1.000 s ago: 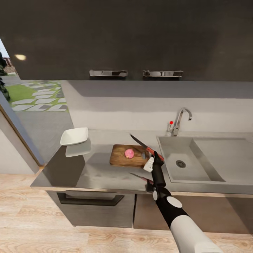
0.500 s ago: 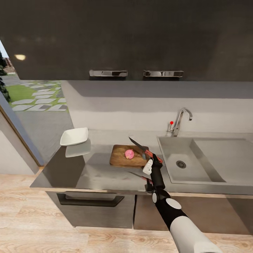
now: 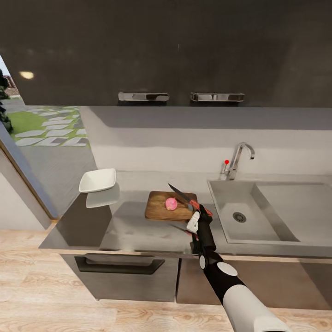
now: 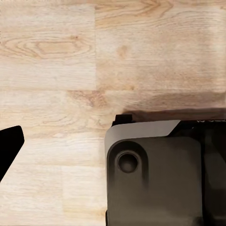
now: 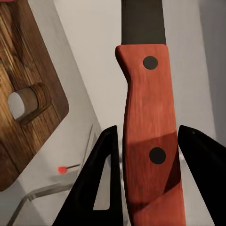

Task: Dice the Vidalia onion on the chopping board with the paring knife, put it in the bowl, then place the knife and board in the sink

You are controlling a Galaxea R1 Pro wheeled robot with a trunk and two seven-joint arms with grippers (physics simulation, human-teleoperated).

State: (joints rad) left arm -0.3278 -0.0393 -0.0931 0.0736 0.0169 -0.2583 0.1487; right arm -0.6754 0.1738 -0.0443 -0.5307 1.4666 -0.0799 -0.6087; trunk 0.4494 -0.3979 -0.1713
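The dark wooden chopping board (image 3: 161, 210) lies on the grey countertop (image 3: 124, 226), left of the sink (image 3: 269, 219). A small pink Vidalia onion (image 3: 171, 204) sits on the board's right half. My right gripper (image 3: 201, 214) hovers at the board's right end, shut on the paring knife (image 3: 186, 198) by its red handle (image 5: 148, 136). The dark blade slants up and left, just behind the onion. Black fingers (image 5: 104, 188) flank the handle, with the board's handle hole (image 5: 22, 101) beside them. The white bowl (image 3: 97, 180) stands at the counter's far left. My left gripper's finger (image 4: 9, 146) sits wide at the picture's edge.
A chrome faucet (image 3: 239, 159) with a red dot stands behind the sink's basin. Dark wall cabinets (image 3: 180, 50) hang above the counter. In the left wrist view, wooden floor (image 4: 70, 70) and my dark grey base (image 4: 155, 174) lie below.
The right gripper has lowered and drawn slightly back, bringing the knife blade down close behind the onion. The head view has shifted a little.
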